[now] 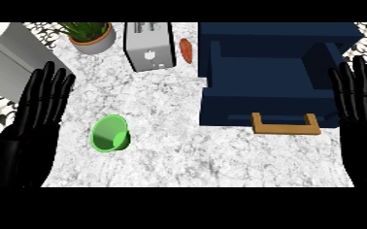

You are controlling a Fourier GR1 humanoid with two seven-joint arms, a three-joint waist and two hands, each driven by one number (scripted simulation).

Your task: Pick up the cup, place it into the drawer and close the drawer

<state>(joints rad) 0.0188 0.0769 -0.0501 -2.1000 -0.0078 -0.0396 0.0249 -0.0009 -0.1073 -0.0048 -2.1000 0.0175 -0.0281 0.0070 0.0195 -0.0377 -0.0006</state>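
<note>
Head view is looking steeply down on a white marbled desk (186,160). A small green cup (111,134) is lying tipped on its side at about eight o'clock from the middle, with its open mouth showing, well apart from both hands. A navy drawer (265,73) is standing open at two o'clock, its wooden handle (285,124) facing six o'clock. The left hand (39,102) is resting at the nine o'clock edge with fingers straight and wide, holding nothing. The right hand (351,97) is doing the same at three o'clock. A toaster (149,46) and a potted plant (91,36) are sitting near eleven o'clock. The cup is looking light, stiff and smooth, so it is likely to roll or skid when nudged. Wrapping fingers and thumb round its wall near the rim is seeming the safest hold.
</note>
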